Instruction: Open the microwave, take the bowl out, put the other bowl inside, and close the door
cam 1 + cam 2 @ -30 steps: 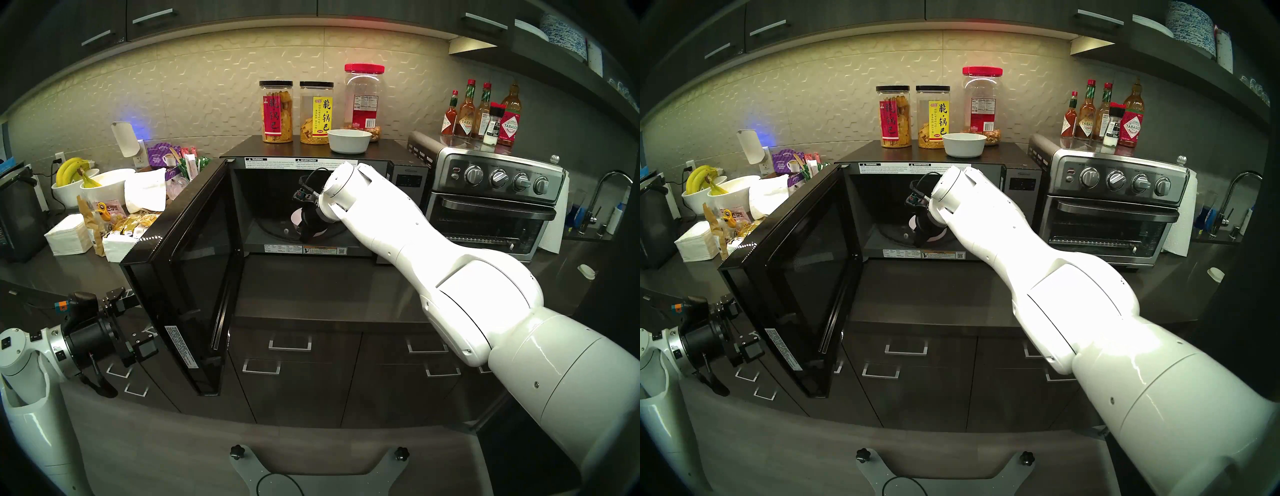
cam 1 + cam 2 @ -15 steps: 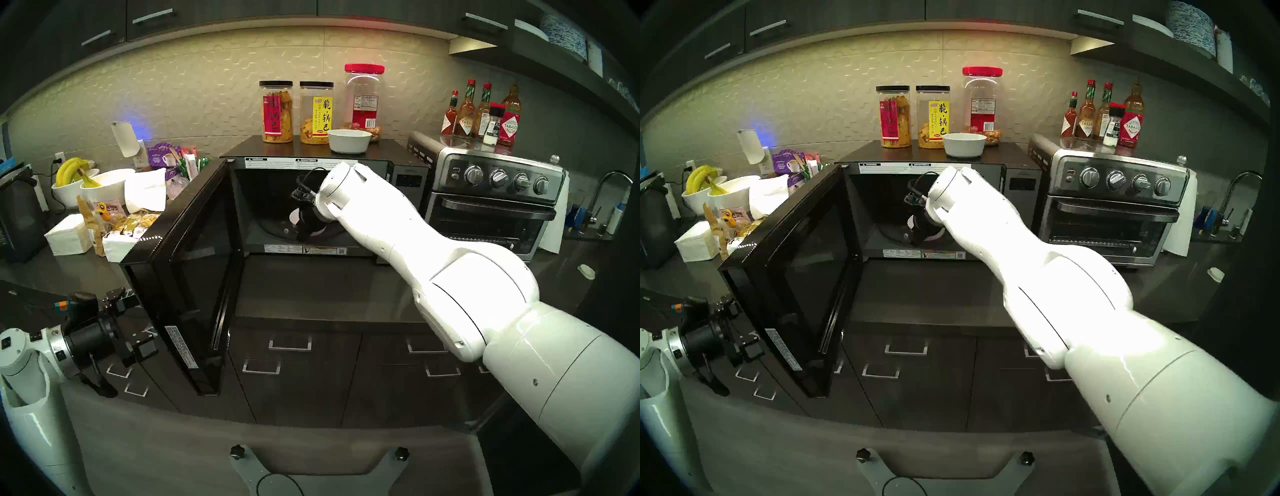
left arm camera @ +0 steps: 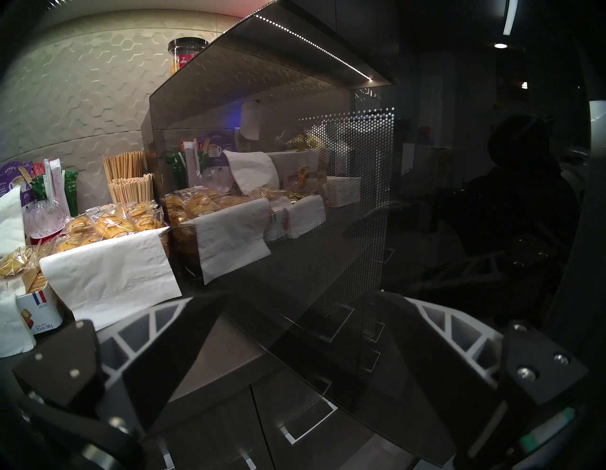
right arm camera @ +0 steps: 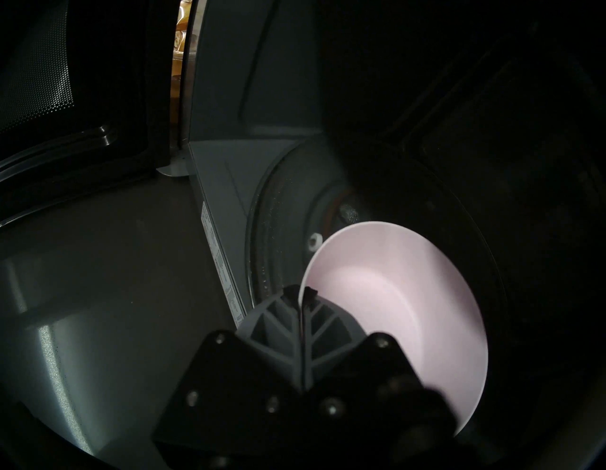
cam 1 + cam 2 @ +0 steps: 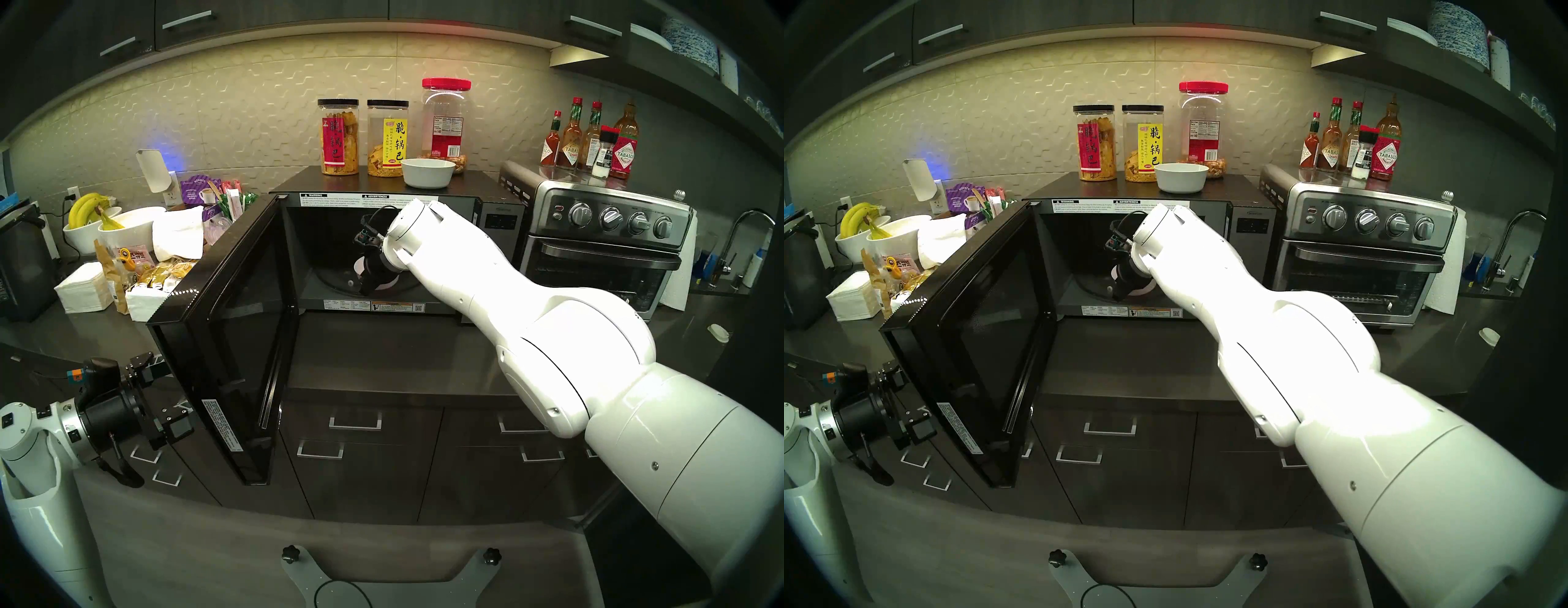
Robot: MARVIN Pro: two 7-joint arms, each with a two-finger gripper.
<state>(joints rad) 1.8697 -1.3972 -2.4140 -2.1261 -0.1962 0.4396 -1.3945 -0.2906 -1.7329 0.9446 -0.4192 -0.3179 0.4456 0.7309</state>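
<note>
Left gripper (image 5: 167,392) hangs with jaws spread wide and empty beside the swung-out door (image 5: 237,339). Inside the microwave (image 5: 500,220), the right gripper (image 4: 303,293) pinches the pink bowl (image 4: 410,288) by its near rim, above the turntable (image 4: 282,210). White bowl (image 5: 427,172) sits on top.

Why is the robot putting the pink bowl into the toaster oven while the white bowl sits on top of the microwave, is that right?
Not the toaster oven: the right wrist view shows the pink bowl going into the microwave. The white bowl does sit on top of it.
</note>
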